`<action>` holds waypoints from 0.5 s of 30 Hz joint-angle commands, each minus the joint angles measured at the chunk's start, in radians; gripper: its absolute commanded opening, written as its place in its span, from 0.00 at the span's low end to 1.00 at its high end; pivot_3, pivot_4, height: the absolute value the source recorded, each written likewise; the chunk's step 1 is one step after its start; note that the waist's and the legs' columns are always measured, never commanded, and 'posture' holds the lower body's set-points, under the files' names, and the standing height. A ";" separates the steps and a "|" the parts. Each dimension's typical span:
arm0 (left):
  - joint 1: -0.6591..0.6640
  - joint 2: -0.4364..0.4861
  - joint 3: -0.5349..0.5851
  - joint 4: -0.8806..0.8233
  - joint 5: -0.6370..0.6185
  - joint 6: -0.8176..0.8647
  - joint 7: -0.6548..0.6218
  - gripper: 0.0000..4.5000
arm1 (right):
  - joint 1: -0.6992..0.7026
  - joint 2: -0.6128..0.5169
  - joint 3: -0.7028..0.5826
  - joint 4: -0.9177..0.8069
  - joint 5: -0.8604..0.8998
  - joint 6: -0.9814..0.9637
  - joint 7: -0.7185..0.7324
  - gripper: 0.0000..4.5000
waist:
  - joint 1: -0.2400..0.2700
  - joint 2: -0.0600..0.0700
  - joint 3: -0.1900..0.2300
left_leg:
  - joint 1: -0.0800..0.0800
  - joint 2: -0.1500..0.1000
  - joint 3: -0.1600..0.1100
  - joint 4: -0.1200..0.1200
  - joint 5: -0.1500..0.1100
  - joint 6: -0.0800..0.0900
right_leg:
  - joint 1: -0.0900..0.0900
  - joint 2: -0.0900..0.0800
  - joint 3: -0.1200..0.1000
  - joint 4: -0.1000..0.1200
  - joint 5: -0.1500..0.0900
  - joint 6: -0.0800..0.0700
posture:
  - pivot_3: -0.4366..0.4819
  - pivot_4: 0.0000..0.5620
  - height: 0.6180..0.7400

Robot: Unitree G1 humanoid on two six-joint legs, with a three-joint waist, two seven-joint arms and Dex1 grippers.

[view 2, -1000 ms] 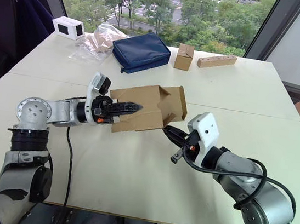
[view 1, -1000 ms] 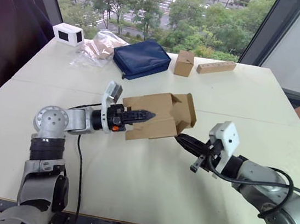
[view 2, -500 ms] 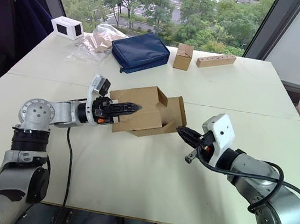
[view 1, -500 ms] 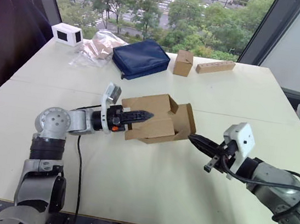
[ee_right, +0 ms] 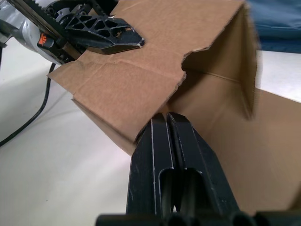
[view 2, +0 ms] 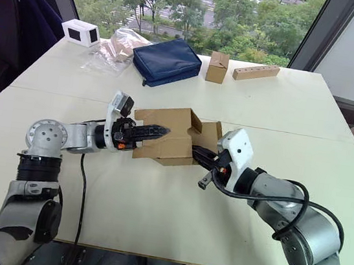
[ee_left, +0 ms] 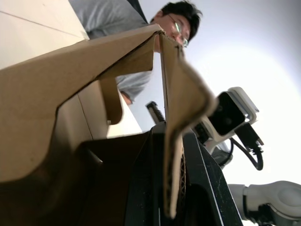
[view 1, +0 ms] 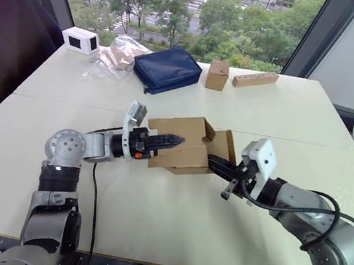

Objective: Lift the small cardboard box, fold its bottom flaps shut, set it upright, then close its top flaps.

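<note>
silver-grey metal arms with round shoulder joints, black cables looping along them, white boxy wrist cameras, black ribbed two-finger grippers, an orange mark on the left gripper [view 1: 163, 142]

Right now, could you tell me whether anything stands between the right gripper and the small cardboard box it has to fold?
Nothing visible does. The right gripper, fingers shut together, already has its tips against the open end of the small cardboard box, beside a notched flap. The left gripper clamps a wall of the box at the opposite side.
</note>
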 commanded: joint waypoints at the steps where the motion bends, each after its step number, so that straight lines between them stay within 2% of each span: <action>1: -0.017 -0.007 0.026 -0.035 -0.039 0.009 0.022 0.01 | -0.020 -0.003 -0.015 -0.015 0.009 -0.015 0.012 0.00 | 0.000 0.000 0.000 | 0.000 0.000 0.000 0.000 0.000 0.000 | 0.000 0.000 0.000 0.000 0.000 0.000 | 0.48 0.27 1.00; 9: -0.016 -0.010 0.036 -0.051 -0.071 0.019 0.058 0.01 | -0.034 -0.071 -0.192 0.045 0.057 -0.009 0.029 0.00 | 0.000 0.000 0.000 | 0.000 0.000 0.000 0.000 0.000 0.000 | 0.000 -0.001 0.000 -0.001 0.000 0.000 | 0.48 0.27 1.00; 12: -0.018 -0.017 0.035 -0.054 -0.084 0.021 0.071 0.01 | -0.061 -0.070 -0.192 0.084 0.047 -0.021 0.032 0.00 | -0.001 0.000 0.000 | 0.000 0.000 0.000 0.000 0.000 0.000 | 0.000 -0.001 0.000 -0.001 0.000 0.000 | 0.48 0.27 1.00; 15: -0.028 -0.024 0.034 -0.053 -0.100 0.026 0.084 0.01 | -0.117 -0.053 -0.127 0.163 -0.021 -0.065 0.043 0.00 | -0.005 0.000 0.000 | 0.000 0.000 0.000 -0.001 0.000 0.000 | 0.000 -0.001 0.000 -0.001 0.000 0.000 | 0.48 0.27 1.00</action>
